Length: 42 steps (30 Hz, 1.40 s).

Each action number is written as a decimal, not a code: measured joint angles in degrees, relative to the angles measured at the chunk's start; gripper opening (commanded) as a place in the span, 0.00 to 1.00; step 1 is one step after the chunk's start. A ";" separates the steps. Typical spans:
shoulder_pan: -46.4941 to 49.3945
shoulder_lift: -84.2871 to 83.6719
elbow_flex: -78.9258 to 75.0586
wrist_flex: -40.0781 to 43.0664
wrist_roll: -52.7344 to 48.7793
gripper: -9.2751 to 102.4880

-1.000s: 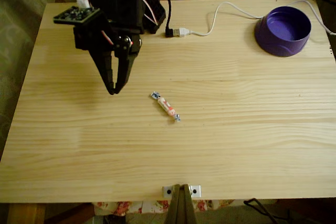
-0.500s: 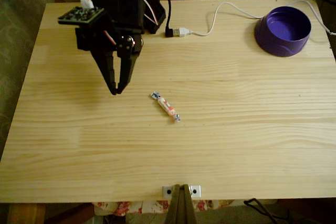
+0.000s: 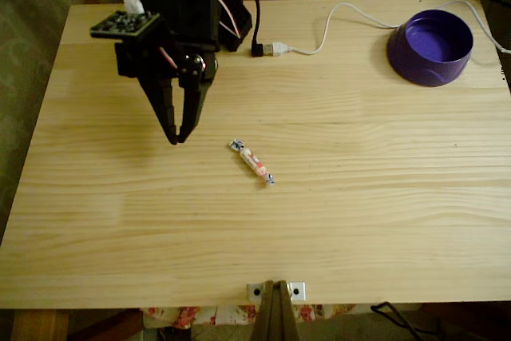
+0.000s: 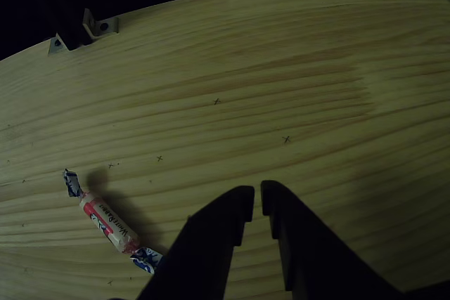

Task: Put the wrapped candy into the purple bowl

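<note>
meanwhile the gripper [image 3: 173, 138], jaws nearly pressed together, hangs left of the wrapped candy [image 3: 253, 162], purple bowl [image 3: 430, 47] well apart.

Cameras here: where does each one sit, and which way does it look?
Fixed view: high above the table's near edge, looking down at the candy, the purple bowl at the far right, the black arm and the gripper.
Other view: seems to ride on the arm, looking past the gripper at the tabletop; the candy lies at lower left.
Both share the candy, the nearly closed gripper and the metal bracket on the table's edge.
</note>
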 measured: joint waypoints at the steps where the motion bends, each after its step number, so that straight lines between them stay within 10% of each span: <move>1: 0.00 0.00 0.00 0.00 0.00 0.09; 27: 2.37 -11.25 -11.95 4.39 -10.46 0.09; 42: -15.91 -32.34 -29.44 8.09 -16.88 0.09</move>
